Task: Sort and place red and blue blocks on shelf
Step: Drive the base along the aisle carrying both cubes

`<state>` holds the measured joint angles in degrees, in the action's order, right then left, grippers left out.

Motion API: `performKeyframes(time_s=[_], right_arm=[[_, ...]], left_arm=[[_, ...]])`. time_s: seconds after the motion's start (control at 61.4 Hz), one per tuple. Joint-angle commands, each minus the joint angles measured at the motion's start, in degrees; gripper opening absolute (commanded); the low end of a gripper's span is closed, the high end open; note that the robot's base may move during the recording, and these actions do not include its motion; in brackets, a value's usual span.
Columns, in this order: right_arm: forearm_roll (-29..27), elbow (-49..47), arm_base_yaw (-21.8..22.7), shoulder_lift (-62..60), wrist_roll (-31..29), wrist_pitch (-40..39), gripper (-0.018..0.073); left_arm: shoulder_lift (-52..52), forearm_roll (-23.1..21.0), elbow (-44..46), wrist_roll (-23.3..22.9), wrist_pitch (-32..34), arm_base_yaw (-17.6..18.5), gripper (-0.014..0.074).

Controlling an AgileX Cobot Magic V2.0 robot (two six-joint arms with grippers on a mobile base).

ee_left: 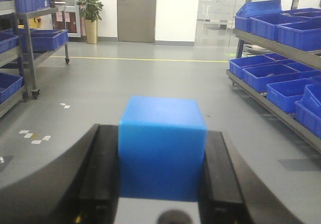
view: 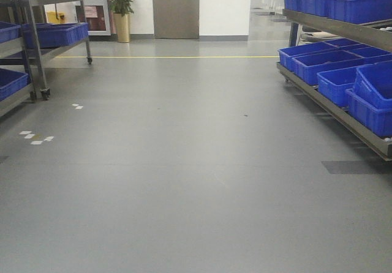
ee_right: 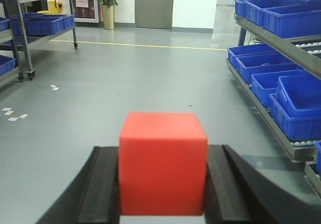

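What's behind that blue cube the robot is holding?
Behind the blue block, clamped in the left gripper, lies grey floor, then a yellow line and a closed door. The block hides the floor patch right behind it.

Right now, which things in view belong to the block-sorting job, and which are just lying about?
Job: blue block in the left gripper; red block in the right gripper; steel shelf on the right.
Just there: blue bins, potted plant, door, white floor marks.
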<state>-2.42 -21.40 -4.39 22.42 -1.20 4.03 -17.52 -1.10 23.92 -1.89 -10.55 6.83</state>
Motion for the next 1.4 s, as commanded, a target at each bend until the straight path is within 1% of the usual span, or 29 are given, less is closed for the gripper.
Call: performKeyframes(time_s=[0.0,1.384], right_arm=[[-0.1,-1.7,0.4,0.2,-0.5,-5.0,0.0068],[-0.1,-1.7,0.4,0.2,-0.5,-5.0,0.0068]], left_arm=[[-0.5,0.0,1.7,0.0,5.0,0.1,0.0122],[-0.5,0.0,1.7,0.0,5.0,0.1,0.0122]])
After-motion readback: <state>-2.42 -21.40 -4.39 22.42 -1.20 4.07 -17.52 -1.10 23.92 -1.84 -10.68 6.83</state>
